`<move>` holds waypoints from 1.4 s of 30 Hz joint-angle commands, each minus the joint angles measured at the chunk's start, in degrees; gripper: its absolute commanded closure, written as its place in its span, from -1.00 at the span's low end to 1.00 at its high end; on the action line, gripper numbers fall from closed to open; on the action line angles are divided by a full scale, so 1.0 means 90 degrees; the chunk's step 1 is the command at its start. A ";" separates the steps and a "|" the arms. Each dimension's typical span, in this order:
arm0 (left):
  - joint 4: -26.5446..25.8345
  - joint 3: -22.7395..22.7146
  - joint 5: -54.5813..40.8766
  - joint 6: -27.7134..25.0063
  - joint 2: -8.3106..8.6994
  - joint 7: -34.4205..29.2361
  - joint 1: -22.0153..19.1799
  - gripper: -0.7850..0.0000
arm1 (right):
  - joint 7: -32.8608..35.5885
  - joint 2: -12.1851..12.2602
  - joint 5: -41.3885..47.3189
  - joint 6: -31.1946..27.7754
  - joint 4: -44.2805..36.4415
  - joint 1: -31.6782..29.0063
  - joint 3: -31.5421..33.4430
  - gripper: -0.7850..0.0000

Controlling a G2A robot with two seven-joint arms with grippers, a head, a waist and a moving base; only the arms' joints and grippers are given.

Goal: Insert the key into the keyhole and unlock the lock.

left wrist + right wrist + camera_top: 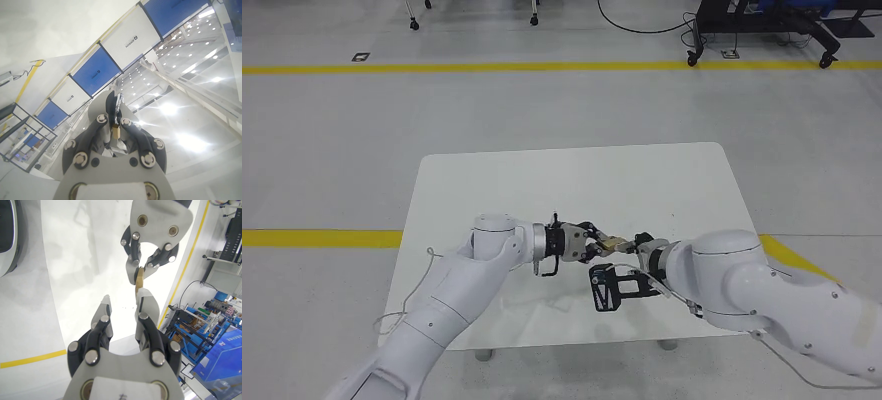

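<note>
Left gripper (114, 106) is closed tight on a brass lock (140, 279), holding it over the front half of the white table (492, 190). A shiny metal piece (119, 101) sits in the same grip; whether it is the key cannot be told. Right gripper (123, 296) is partly open with nothing in its grasp, facing the left one. One of its fingers (146, 302) touches the lock's free end; the other stands apart from it.
</note>
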 commanded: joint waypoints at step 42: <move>-0.1748 -0.1464 0.2373 -0.0646 0.0697 0.0488 0.0637 1.00 | -0.5179 0.0439 0.0582 -0.0939 0.1885 -0.1003 0.1559 -1.00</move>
